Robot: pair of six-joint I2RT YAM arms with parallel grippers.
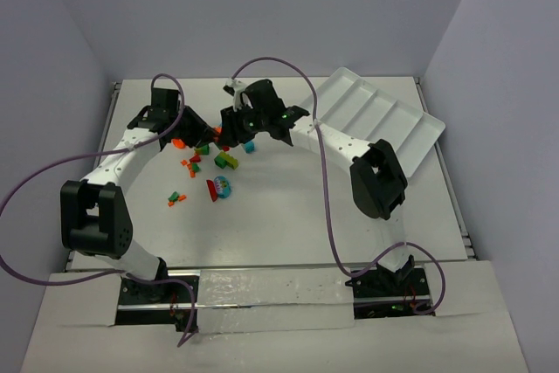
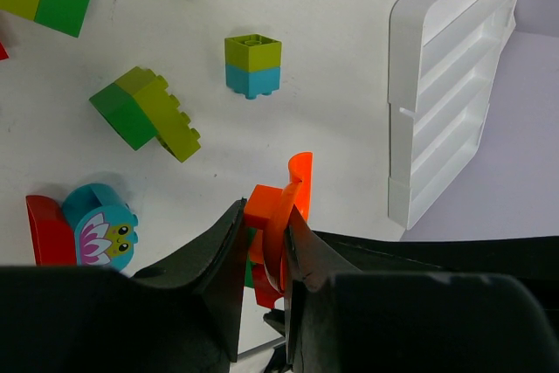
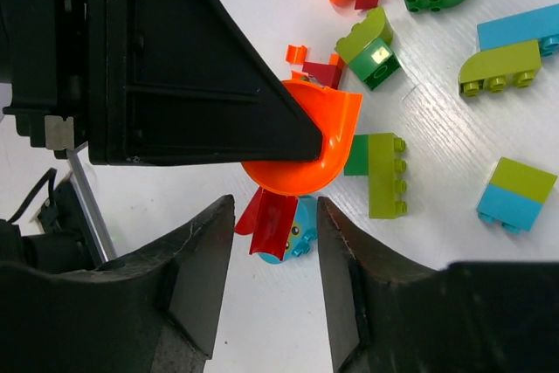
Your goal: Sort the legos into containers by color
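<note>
**Brick in the left end effector, tray on the right arm's side**

The left end effector (image 2: 265, 216) is closed on a curved orange brick (image 2: 278, 207). The brick's rounded edge sticks out past the fingertips, above the tabletop (image 2: 349, 32). The right end effector (image 3: 275, 207) has its jaws apart and grips nothing. In the right wrist view the orange brick hangs just ahead of that gap, close but apparently not between the jaws.

The white tray (image 1: 376, 107) lies on the right half of the tabletop, well apart from both end effectors. It is on the right arm's side, so the left arm would have to reach across. My judgement is that a hand-over to the right arm is the likelier move, and it depends on lining the brick up with the open jaws.

The left wrist view shows the pinch and the tray's compartments, but only part of the right end effector. The right wrist view shows the open jaws facing the brick, with loose bricks (image 3: 383, 172) beneath, but no tray. The top view also shows both arms meeting over the pile, and no brick shows in the tray.
</note>
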